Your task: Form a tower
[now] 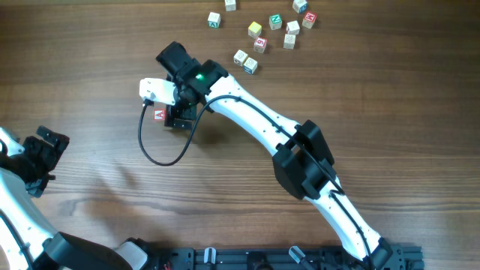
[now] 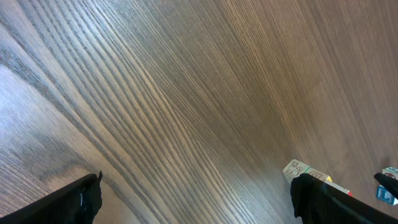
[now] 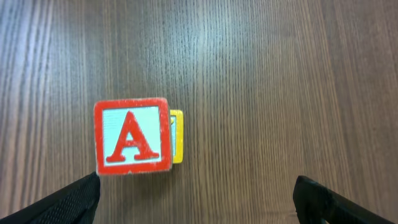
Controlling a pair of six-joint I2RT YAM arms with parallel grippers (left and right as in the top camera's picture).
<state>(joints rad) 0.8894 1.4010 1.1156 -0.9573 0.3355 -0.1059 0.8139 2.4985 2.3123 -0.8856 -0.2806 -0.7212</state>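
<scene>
Peering down from overhead, we make out only the top face of the tower (image 1: 159, 115), a red A on white. The right wrist view shows a yellow cube (image 3: 177, 137) peeking out beneath it, mostly covered, and what stands lower we cannot tell. The tower sits near the middle of the table (image 1: 90, 60), well apart from the loose cubes (image 1: 262, 34) by the far edge. The right arm (image 1: 255, 124) stretches in from the near right corner. The right gripper (image 3: 196, 183) hovers above the tower, jaws spread wide, gripping nothing. The left gripper (image 1: 41, 154) hangs by the left edge, equally wide and empty, its fingertips (image 2: 87, 199) visible in its own view.
</scene>
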